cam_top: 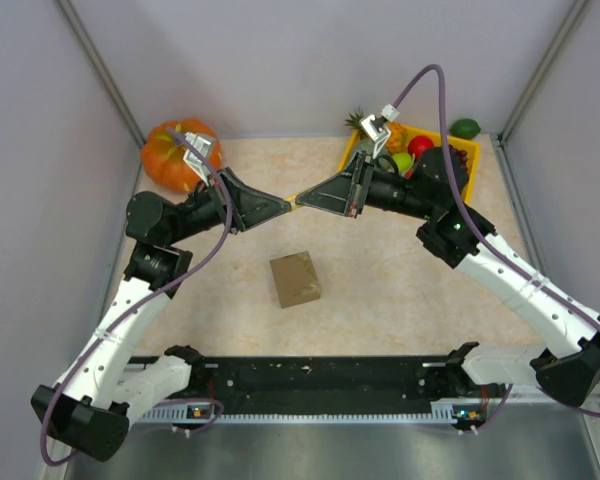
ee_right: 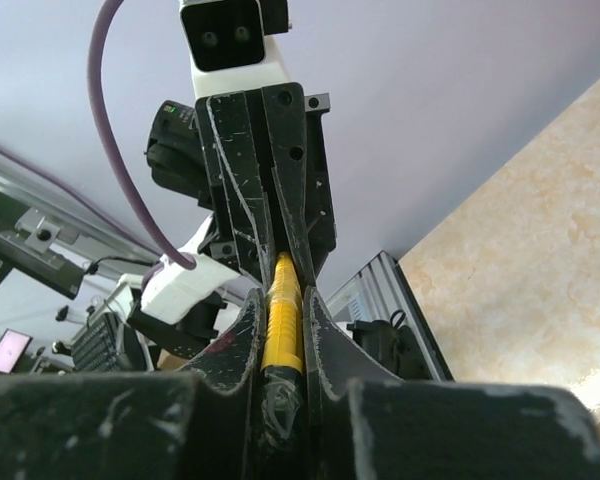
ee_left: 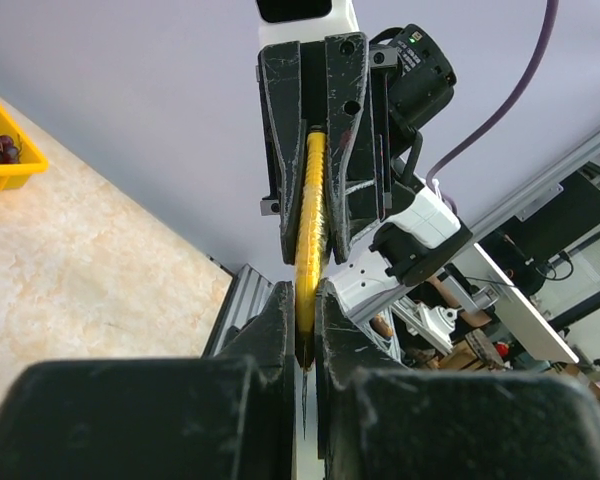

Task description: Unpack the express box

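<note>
While a yellow tool is clamped by left gripper and right gripper, handover is judged underway; one release is needed.

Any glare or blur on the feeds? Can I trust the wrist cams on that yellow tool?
Top external: even light, no glare, cardboard box sharp with a faint shadow. Left wrist: yellow tool crisp, left pincer base blurred at the bottom edge. Right wrist: same, right pincer base soft, tool readable.
</note>
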You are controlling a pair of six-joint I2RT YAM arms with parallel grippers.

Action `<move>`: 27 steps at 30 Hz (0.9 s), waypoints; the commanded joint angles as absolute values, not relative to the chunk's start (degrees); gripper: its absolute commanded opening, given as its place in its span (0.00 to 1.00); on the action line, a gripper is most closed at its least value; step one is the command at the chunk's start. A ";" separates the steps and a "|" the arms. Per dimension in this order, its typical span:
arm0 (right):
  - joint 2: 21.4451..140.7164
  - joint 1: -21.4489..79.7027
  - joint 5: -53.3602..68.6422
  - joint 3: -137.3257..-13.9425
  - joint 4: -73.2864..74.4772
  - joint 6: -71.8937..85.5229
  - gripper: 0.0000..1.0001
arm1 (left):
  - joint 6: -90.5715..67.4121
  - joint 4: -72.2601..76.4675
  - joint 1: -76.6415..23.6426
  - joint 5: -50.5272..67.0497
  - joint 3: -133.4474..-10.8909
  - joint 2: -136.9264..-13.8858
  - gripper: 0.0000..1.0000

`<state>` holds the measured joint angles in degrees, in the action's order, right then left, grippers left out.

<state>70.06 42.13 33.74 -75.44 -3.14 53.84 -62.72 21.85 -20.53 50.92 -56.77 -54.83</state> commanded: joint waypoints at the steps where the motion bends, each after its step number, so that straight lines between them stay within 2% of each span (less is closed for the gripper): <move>1: 69.87 42.10 32.79 -77.52 -5.37 54.32 0.00 | -60.56 21.19 -20.30 51.07 -56.42 -54.67 0.02; 2: 69.79 42.10 32.44 -77.43 -4.58 53.97 0.00 | -60.12 20.14 -20.30 50.98 -57.12 -54.75 0.10; 3: 69.70 42.10 32.00 -77.34 -3.70 52.92 0.00 | -59.60 18.30 -20.13 50.98 -57.39 -54.84 0.22; 4: 69.26 42.01 30.51 -77.17 -1.43 52.21 0.00 | -58.11 17.24 -19.95 50.80 -57.65 -54.93 0.50; 5: 68.74 42.01 29.63 -76.65 -0.28 50.55 0.00 | -57.31 15.75 -19.78 50.63 -58.18 -54.76 0.62; 7: 67.25 41.31 26.74 -75.68 3.31 48.79 0.00 | -54.08 11.19 -18.99 49.14 -58.71 -53.80 0.76; 10: 65.13 40.43 21.20 -73.04 8.06 44.84 0.00 | -48.11 2.69 -18.11 43.98 -59.50 -51.86 0.86; 12: 63.20 40.43 15.07 -71.29 11.06 40.97 0.00 | -44.93 -3.22 -18.11 39.84 -60.55 -50.55 0.88; 17: 60.47 42.17 3.63 -65.15 14.85 32.46 0.00 | -39.55 -26.91 -18.11 15.97 -60.82 -51.76 0.92; 20: 60.20 46.47 -5.78 -61.80 15.03 27.53 0.00 | -38.84 -28.57 -18.11 14.06 -56.27 -54.14 0.92; 24: 62.31 51.84 -18.24 -59.24 14.77 24.79 0.00 | -40.95 -23.05 -18.19 15.81 -48.27 -54.67 0.91; 27: 63.54 53.08 -19.77 -56.87 12.93 25.22 0.00 | -42.80 -18.74 -18.37 17.48 -43.08 -56.15 0.91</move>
